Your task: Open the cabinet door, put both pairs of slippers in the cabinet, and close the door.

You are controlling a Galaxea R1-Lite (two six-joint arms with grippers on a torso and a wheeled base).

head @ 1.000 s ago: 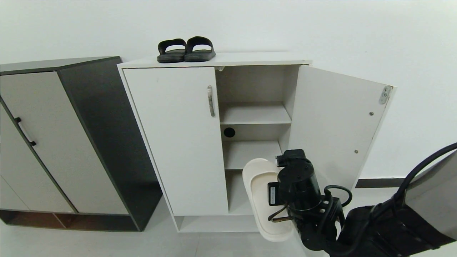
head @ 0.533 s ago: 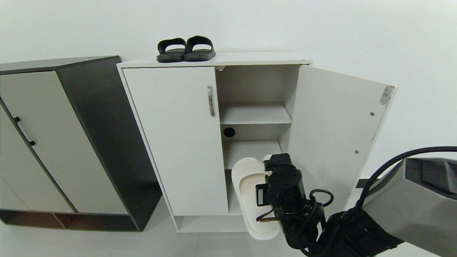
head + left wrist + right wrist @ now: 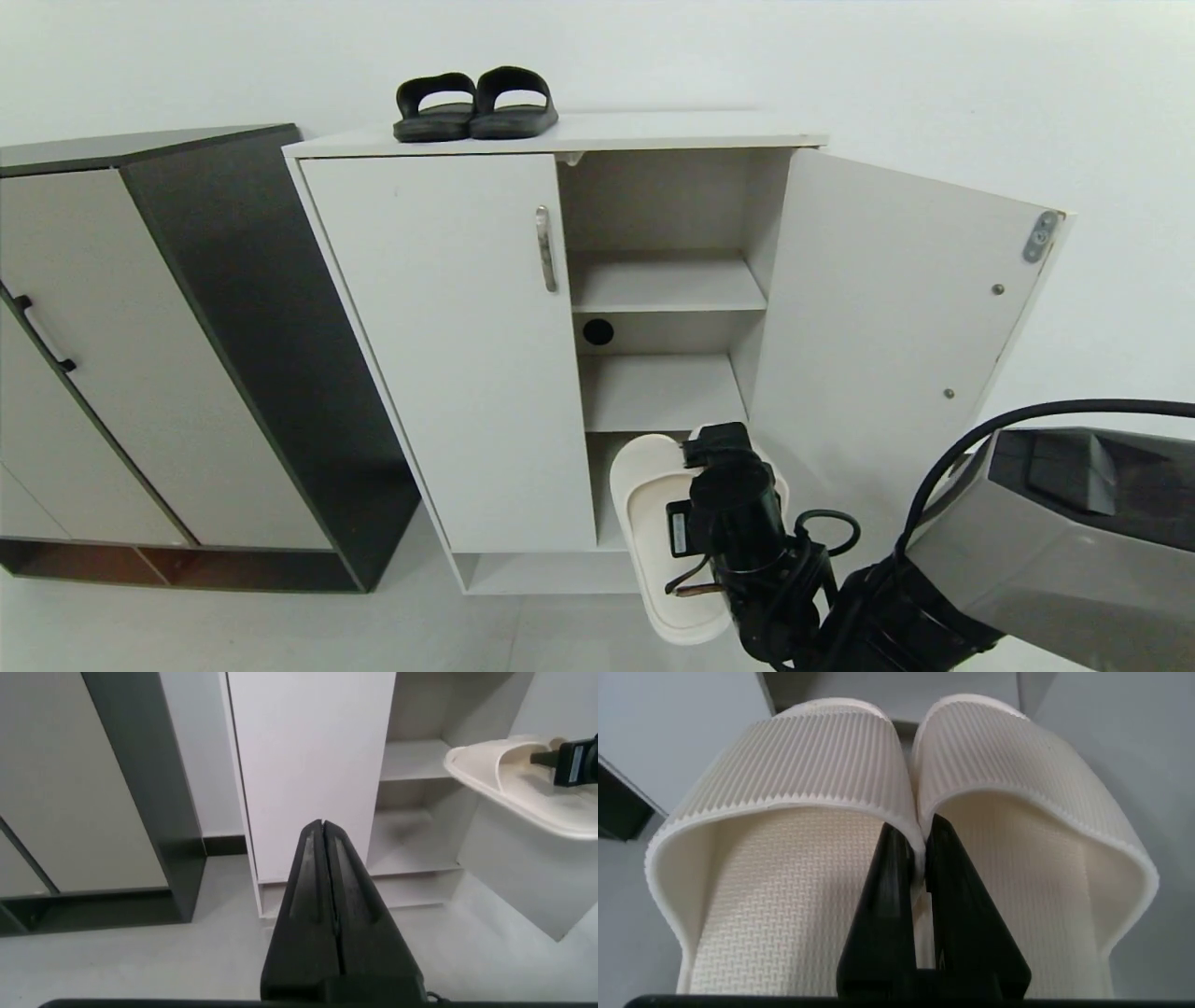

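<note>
Right end effector [image 3: 915, 854] grasping pair of cream ribbed slippers [image 3: 785, 812], white open cabinet [image 3: 448, 355] just ahead; left end effector [image 3: 322, 835] clenched.

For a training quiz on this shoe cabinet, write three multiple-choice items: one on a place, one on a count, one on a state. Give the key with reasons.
1. Where are the black slippers?
A. On top of the white cabinet
B. On the floor
C. On a shelf inside

2. How many doors of that cabinet stand open?
A. None
B. One
C. Two

3. The right gripper is:
A. open
B. shut on the white slippers
C. shut on nothing

Key:
1 A, the pair sits on the top board.
2 B, the right door is swung out while the left door is closed.
3 B, it pinches both slippers' inner edges together.
</note>
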